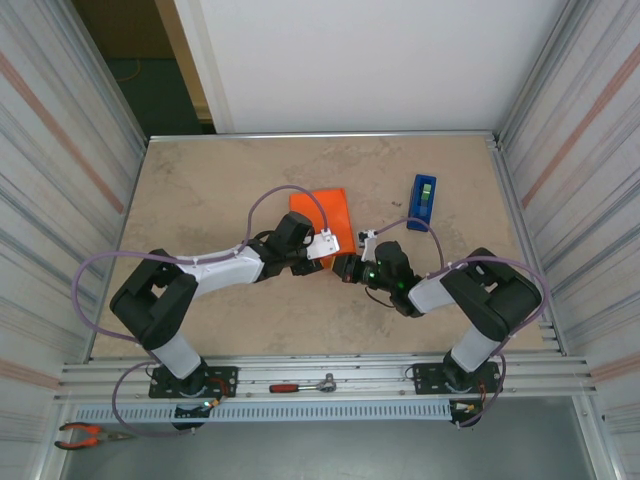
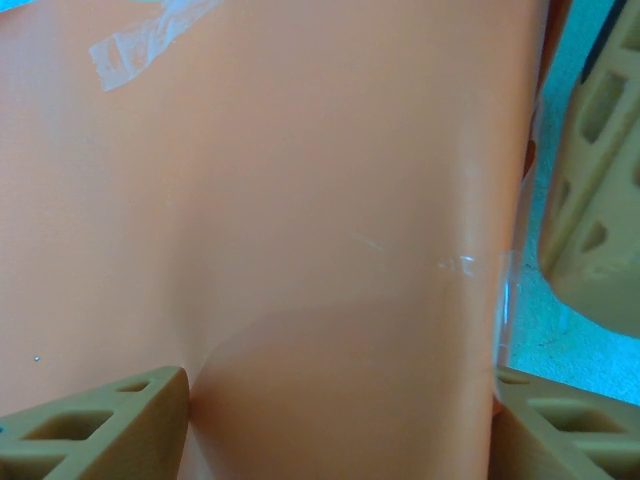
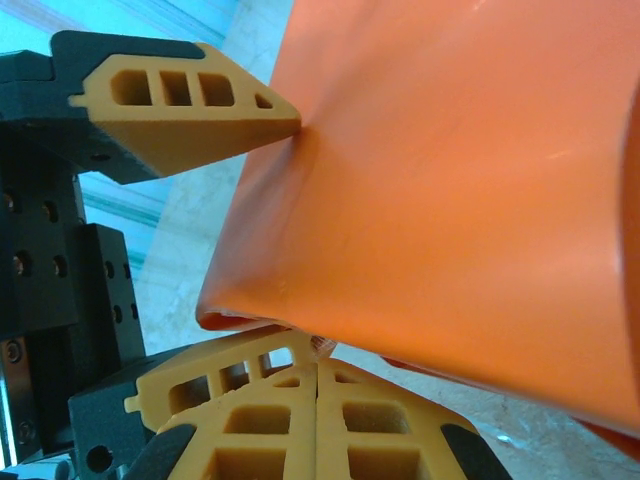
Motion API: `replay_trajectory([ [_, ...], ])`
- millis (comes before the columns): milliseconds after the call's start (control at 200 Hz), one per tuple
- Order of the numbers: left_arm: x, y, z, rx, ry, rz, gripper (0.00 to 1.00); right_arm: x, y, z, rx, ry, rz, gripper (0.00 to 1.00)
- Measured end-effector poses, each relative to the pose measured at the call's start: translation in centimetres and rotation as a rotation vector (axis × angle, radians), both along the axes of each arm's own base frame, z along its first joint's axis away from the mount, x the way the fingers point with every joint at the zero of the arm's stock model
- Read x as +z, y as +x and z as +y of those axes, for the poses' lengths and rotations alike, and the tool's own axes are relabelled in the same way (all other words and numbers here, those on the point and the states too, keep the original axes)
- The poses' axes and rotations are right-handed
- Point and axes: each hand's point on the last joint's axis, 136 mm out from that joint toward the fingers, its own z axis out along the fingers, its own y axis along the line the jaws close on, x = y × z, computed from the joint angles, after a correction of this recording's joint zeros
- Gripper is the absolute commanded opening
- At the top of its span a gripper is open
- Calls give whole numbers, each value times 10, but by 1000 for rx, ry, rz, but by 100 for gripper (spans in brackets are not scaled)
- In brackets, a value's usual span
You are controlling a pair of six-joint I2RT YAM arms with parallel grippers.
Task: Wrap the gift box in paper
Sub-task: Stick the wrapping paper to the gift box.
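Observation:
The gift box shows as a squarish bright orange parcel (image 1: 325,210) (image 2: 300,200) (image 3: 450,180), fully covered by the paper, in mid-table. A clear tape strip (image 2: 150,40) is stuck on the paper. My left gripper (image 1: 325,245) (image 2: 340,420) is part open around the parcel's near end, with one finger at each side. My right gripper (image 1: 352,268) (image 3: 318,360) sits just right of it and under the parcel's lower edge. Its fingertips are pressed together, with a small translucent sliver at their tips. One right finger (image 2: 600,200) shows beside the parcel.
An upright blue tape dispenser (image 1: 423,200) stands right of the parcel. Ribbed walls close in the table on the left and right. A red-handled tool (image 1: 285,387) lies on the front rail, and pliers (image 1: 85,435) lie below it at the left.

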Motion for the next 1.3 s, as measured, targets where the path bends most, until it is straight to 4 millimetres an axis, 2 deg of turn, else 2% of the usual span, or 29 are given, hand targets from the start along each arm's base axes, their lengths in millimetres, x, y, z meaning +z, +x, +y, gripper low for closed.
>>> replay_trajectory([
  [626, 0, 0, 0, -1, 1, 0, 69, 2, 8, 4, -12, 28, 4, 0],
  [1303, 0, -1, 0, -5, 3, -2, 66, -5, 2, 0, -12, 22, 26, 0],
])
